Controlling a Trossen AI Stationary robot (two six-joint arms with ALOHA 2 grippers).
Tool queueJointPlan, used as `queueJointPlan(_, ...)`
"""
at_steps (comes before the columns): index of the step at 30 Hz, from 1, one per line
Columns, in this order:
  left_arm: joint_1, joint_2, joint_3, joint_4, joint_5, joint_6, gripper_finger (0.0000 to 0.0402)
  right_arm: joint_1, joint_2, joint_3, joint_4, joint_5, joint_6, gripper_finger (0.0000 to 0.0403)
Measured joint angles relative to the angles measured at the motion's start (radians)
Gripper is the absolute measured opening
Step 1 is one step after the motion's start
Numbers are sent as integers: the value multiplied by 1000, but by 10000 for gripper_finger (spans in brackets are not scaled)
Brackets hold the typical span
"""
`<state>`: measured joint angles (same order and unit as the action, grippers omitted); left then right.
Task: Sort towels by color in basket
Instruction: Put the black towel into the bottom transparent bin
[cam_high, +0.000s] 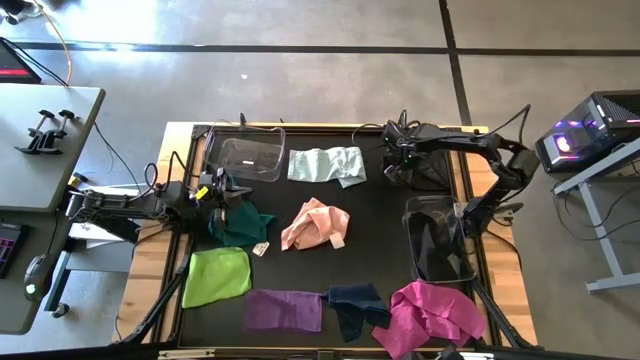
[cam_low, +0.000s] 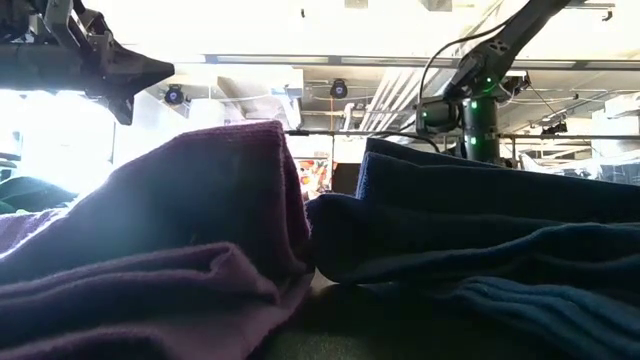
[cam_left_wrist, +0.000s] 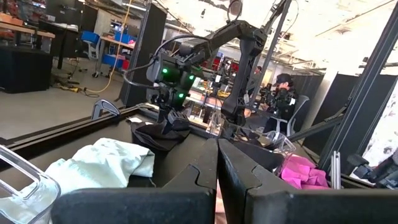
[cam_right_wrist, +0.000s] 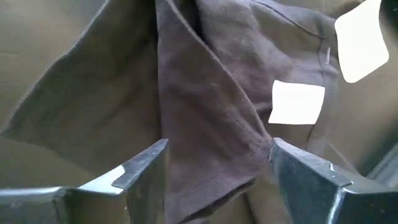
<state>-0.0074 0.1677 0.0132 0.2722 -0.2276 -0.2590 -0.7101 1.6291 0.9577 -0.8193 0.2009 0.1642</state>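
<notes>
A: Where is the right end effector (cam_high: 397, 160)?

B: It hangs at the counter's (cam_high: 375, 255) far right corner, fingers spread wide either side of a raised fold of the black towel (cam_right_wrist: 211, 118).

A: And the left end effector (cam_high: 222, 187)?

B: It sits above the dark teal towel (cam_high: 238, 222), fingers pressed together and empty, beside a clear bin (cam_high: 245, 155).

A: Other towels?

B: Mint (cam_high: 326, 165), peach-pink (cam_high: 314, 225), lime green (cam_high: 216, 275), purple (cam_high: 284, 309), navy (cam_high: 355, 303) and magenta (cam_high: 430, 315) lie spread about.
</notes>
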Motion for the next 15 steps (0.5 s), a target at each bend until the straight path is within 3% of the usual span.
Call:
queueJointPlan(5,0,0,0,-13,0,-3,0,-36,0,0,2,-23,3,258)
queueJointPlan(15,0,0,0,-31,0,-19,0,-56,44,-48,69,-67,-11,199)
